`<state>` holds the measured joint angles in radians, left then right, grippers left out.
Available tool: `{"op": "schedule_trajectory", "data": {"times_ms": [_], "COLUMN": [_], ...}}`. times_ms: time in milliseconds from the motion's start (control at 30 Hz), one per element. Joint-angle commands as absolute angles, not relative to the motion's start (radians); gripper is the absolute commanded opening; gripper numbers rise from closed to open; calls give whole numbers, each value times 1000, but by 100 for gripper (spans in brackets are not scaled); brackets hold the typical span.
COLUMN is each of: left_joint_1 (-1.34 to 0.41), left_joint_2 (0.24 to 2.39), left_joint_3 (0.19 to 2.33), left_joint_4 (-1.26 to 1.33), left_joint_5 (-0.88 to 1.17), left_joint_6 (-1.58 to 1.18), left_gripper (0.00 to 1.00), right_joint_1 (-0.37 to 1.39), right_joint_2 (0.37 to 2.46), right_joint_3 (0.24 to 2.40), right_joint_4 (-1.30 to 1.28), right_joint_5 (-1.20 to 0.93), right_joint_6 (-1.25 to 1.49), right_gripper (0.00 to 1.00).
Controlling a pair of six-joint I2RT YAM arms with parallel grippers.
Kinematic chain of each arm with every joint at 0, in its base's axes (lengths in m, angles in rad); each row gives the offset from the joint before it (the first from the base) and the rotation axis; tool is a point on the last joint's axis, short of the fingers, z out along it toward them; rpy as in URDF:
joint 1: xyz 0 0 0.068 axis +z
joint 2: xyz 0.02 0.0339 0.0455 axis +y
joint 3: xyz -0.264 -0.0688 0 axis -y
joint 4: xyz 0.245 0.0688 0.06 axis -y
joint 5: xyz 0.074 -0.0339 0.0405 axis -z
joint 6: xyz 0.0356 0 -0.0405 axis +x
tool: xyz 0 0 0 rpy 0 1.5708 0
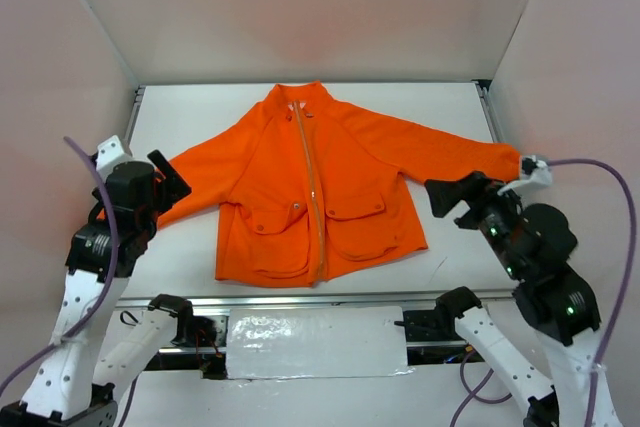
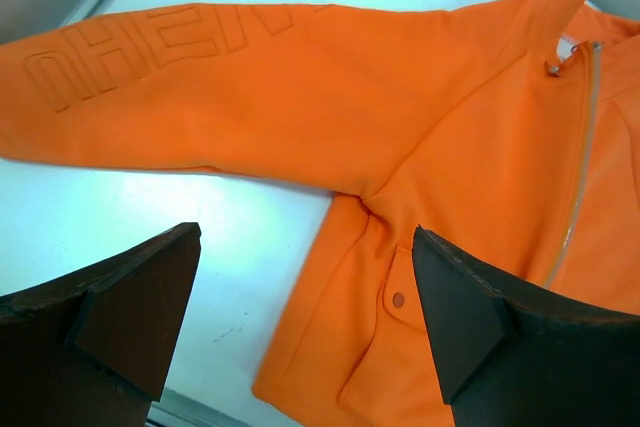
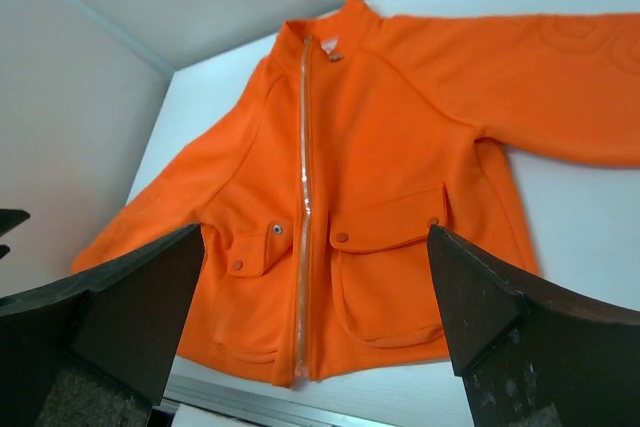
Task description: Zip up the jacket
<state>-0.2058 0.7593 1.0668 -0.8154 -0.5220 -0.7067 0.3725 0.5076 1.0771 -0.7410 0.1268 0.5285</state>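
Note:
The bright orange jacket (image 1: 315, 187) lies flat, front up, on the white table, collar at the far side and sleeves spread. Its centre zipper (image 1: 310, 187) runs from hem to collar with the two sides together; the pull (image 3: 335, 55) sits near the collar. Two flap pockets (image 1: 355, 212) lie either side of it. My left gripper (image 1: 170, 175) is open and empty, raised over the jacket's left sleeve (image 2: 200, 97). My right gripper (image 1: 450, 192) is open and empty, raised beside the jacket's right side. The jacket also shows in the right wrist view (image 3: 330, 197).
White walls (image 1: 300, 7) enclose the table on three sides. A metal rail (image 1: 320, 300) runs along the near edge, with a foil-covered panel (image 1: 315, 340) below it. Bare table (image 1: 180, 257) lies at the near left and near right of the jacket.

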Motion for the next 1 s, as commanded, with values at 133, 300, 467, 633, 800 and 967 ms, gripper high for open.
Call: {"op": "schedule_trajectory", "data": {"times_ms": [133, 300, 467, 633, 800, 967], "left_joint_1": [-199, -199, -201, -201, -201, -201], "left_joint_2": [523, 506, 466, 451, 422, 403], "left_joint_3": [1016, 1054, 1060, 1040, 1020, 1002], "left_joint_4": [-868, -952, -959, -934, -913, -890], "left_joint_5": [-506, -535, -607, -597, -583, -563], "left_joint_6": [-666, -673, -634, -629, -629, -624], "left_gripper": [99, 99, 99, 99, 99, 99], "right_joint_1": [382, 382, 383, 383, 380, 383], "right_joint_2": [420, 399, 385, 388, 384, 387], "right_joint_3": [1198, 1195, 1167, 1160, 1163, 1161], "right_joint_4": [-983, -1017, -1011, -997, -993, -991], "right_joint_5": [264, 304, 291, 290, 278, 287], "right_joint_6": [460, 443, 440, 437, 440, 440], "right_gripper": [100, 100, 100, 100, 100, 100]}}
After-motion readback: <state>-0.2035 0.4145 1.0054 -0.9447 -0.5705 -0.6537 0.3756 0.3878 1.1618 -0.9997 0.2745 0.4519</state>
